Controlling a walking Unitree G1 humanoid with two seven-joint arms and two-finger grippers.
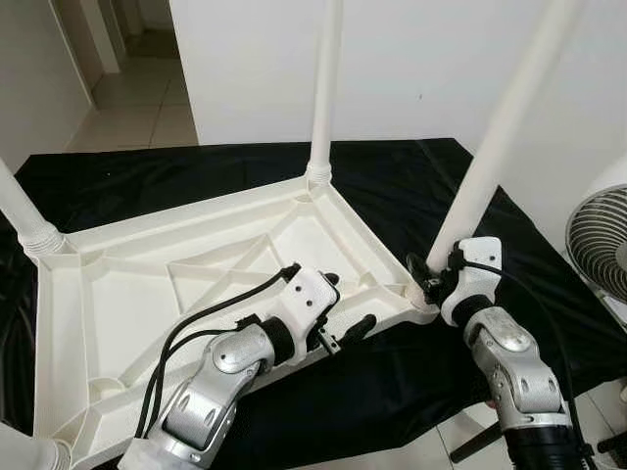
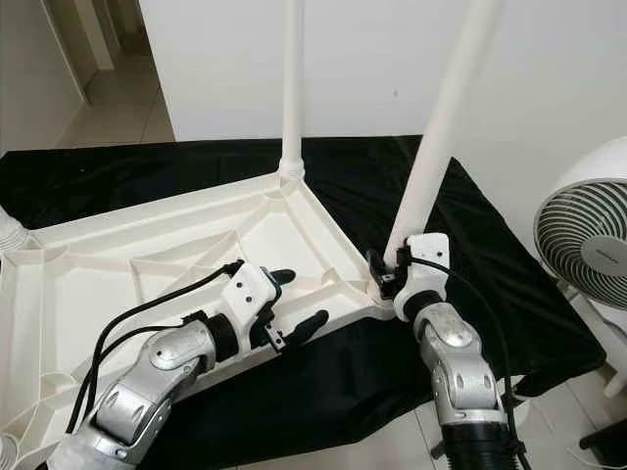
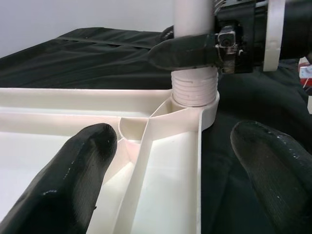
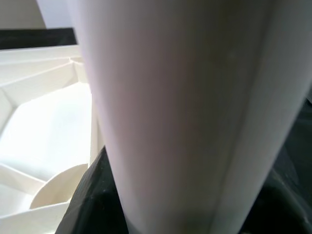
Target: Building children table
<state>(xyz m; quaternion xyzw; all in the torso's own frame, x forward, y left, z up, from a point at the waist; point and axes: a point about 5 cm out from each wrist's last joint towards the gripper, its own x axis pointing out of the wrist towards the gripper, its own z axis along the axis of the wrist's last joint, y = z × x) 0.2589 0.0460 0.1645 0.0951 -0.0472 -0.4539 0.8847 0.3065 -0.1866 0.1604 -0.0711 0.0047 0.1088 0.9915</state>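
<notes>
The white table top (image 1: 196,284) lies upside down on a black cloth (image 1: 392,176), so its corner sockets face up to receive legs. The right gripper (image 1: 431,277) is closed around the near-right leg (image 1: 490,147) just above its threaded base, presumably to screw it into the socket. The left gripper (image 2: 294,304), fingers spread, straddles the table top's near rim, probably to brace it.

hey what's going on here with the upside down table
The robot is building a white plastic children's table, which lies upside down on a black cloth. The right pincer is shut on the leg at the near right corner, just above its threaded base in the socket. The left pincer is open, straddling the tabletop's near edge beside that corner. Other legs, like the far leg, already stand in their corners.
</notes>
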